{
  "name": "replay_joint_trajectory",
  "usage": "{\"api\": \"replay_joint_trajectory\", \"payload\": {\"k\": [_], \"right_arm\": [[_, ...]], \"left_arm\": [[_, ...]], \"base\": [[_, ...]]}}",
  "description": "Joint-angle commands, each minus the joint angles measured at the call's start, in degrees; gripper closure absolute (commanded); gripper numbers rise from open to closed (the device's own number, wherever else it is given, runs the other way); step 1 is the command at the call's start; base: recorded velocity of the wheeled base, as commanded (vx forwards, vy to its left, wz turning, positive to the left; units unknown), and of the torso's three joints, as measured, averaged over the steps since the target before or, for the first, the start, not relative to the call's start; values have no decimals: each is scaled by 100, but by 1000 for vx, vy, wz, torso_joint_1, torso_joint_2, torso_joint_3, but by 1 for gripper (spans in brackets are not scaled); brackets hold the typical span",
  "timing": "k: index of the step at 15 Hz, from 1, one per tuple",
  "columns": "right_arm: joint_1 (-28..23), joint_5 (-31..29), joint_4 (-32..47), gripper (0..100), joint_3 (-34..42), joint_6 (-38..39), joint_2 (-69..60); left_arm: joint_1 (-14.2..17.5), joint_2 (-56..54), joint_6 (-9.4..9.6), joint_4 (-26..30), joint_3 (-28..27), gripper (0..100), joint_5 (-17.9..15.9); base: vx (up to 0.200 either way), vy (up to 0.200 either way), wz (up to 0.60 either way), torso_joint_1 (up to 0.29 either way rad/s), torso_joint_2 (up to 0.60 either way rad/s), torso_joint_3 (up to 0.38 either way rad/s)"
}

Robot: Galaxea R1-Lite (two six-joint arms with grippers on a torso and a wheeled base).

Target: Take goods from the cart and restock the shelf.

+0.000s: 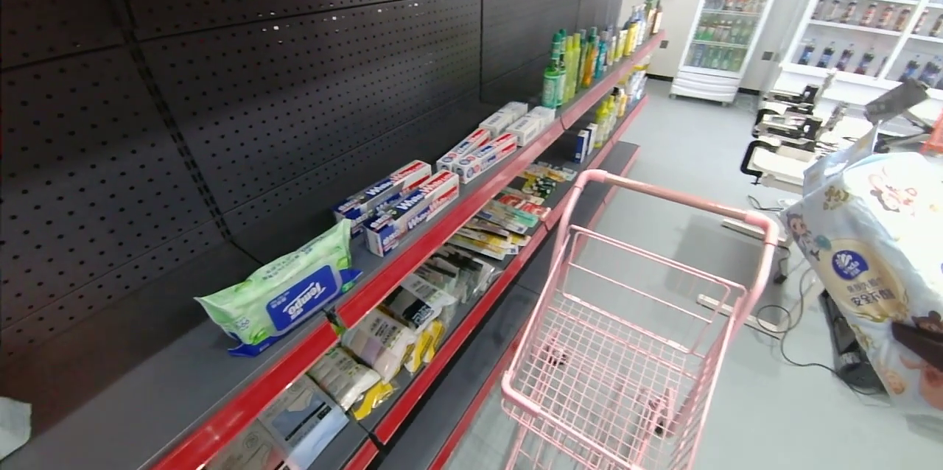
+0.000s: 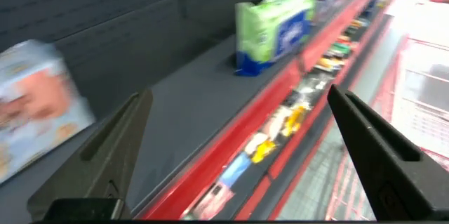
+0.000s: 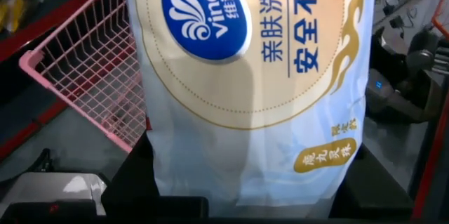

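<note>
Carry step, we judge. In the head view the large white soft-plastic pack with cartoon print [image 1: 869, 256] hangs right of the pink wire cart [image 1: 633, 323], clear of its basket and not yet shelved. The grey shelf deck with red front edge [image 1: 243, 396] lies bare on the near side of the green-and-white wet-wipe pack [image 1: 284, 293]. Blue-and-white toothpaste boxes [image 1: 401, 205] lie farther along, with tall green bottles [image 1: 567, 65] at the far end. Glass-door drink coolers [image 1: 726, 13] stand beyond on the grey floor [image 1: 685, 183].

In the left wrist view the left gripper [image 2: 238, 94] hangs over the shelf deck [image 2: 189, 104], fingers spread wide with nothing between them. A pale blurred pack [image 2: 35, 104] lies by the back panel, with the wipes [image 2: 273, 27] beyond.

In the right wrist view the right gripper [image 3: 245, 182] is clamped on one end of the white pack [image 3: 252, 76], a dark finger [image 3: 133, 175] on either side. The cart [image 3: 91, 76] is alongside. The next move needs a swing across the cart to bare deck. The bag is soft, so we expect sag and a possible snag on the red edge.
</note>
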Motion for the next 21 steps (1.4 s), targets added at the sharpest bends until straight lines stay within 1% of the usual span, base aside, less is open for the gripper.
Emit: {"api": "replay_joint_trajectory", "payload": {"k": [1, 6, 10, 19, 21], "right_arm": [[1, 49, -10, 100, 4, -3, 12], [1, 67, -1, 100, 31, -3, 47], [10, 84, -10, 100, 233, -47, -14], [1, 76, -10, 100, 233, -56, -120], [1, 76, -10, 100, 189, -74, -137]], "left_arm": [[0, 5, 0, -1, 0, 0, 2], [0, 5, 0, -1, 0, 0, 2], [0, 5, 0, -1, 0, 0, 2], [0, 5, 0, -1, 0, 0, 2], [0, 5, 0, -1, 0, 0, 2]], "base": [[0, 0, 600, 12, 2, -2], [0, 0, 600, 3, 2, 1], [0, 0, 600, 4, 4, 1], [0, 0, 600, 3, 2, 2], [0, 0, 0, 0, 0, 0]]}}
